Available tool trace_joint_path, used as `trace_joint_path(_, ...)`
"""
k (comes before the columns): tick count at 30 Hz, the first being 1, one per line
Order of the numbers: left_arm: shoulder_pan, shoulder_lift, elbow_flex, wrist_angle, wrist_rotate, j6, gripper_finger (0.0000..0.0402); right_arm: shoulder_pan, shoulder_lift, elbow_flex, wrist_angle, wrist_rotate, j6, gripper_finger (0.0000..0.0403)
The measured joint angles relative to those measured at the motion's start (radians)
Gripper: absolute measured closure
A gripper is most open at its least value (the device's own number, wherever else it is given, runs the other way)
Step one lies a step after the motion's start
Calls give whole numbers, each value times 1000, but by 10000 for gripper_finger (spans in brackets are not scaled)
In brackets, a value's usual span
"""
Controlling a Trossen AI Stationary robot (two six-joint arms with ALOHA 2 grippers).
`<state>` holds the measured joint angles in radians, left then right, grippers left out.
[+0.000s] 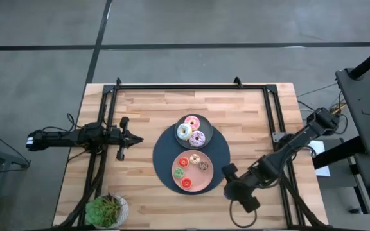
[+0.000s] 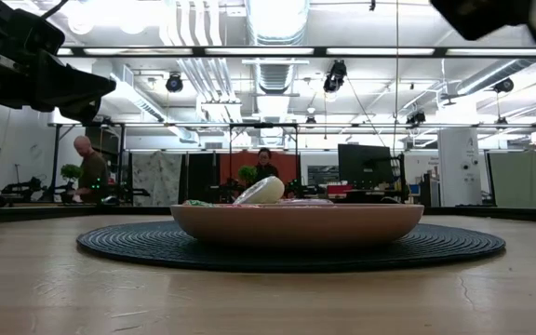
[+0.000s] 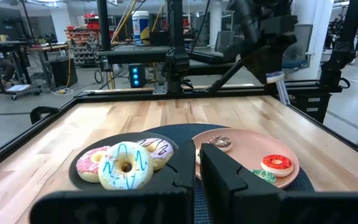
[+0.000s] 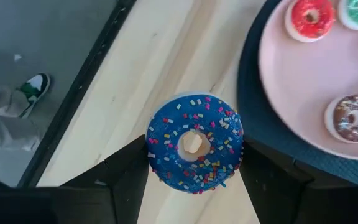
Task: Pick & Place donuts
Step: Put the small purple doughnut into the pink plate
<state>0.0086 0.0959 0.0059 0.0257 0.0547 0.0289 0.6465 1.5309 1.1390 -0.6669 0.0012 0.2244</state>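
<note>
My right gripper (image 1: 230, 181) is near the table's front right, beside the dark round mat (image 1: 162, 154), and is shut on a small blue sprinkled donut (image 4: 194, 144). A grey plate (image 1: 204, 122) holds the pink (image 1: 191, 121), white (image 1: 184, 132) and lilac (image 1: 197, 138) donuts. A pink plate (image 1: 194, 174) holds several tiny donuts, among them red (image 1: 186, 183), green (image 1: 179, 172) and brown (image 1: 203, 165). My left gripper (image 1: 132, 138) is shut and empty, left of the mat. My right gripper pinches the blue donut by two opposite sides of its outer rim (image 4: 153, 149), one finger (image 4: 126, 171) on each side. The fingers come from above, pointing down. The donut lies flat, frosting up, and seems lifted clear of the wooden table beside the mat's edge.
A potted plant (image 1: 106, 210) stands at the table's front left corner. A black frame (image 1: 191, 85) runs along the far, left and right edges. Bare wood lies left of the mat and along the far side. A person's shoe (image 4: 33, 87) shows on the floor beyond the table edge.
</note>
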Motion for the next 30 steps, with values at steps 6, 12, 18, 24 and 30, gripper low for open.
trace_joint_path(6, 0, 0, 0, 0, 0, 0, 402, -57, 71, 101, -12, -1, 0, 177)
trace_joint_path(12, 0, 0, 0, 0, 0, 0, 402, -102, 141, 187, -14, -1, 3, 177)
trace_joint_path(18, 0, 0, 0, 0, 0, 0, 402, -147, 206, 246, -25, -1, 2, 177)
trace_joint_path(24, 0, 0, 0, 0, 0, 0, 402, -216, 208, 233, -34, -1, -1, 177)
trace_joint_path(30, 0, 0, 0, 0, 0, 0, 402, -284, 208, 208, -33, -2, -66, 177)
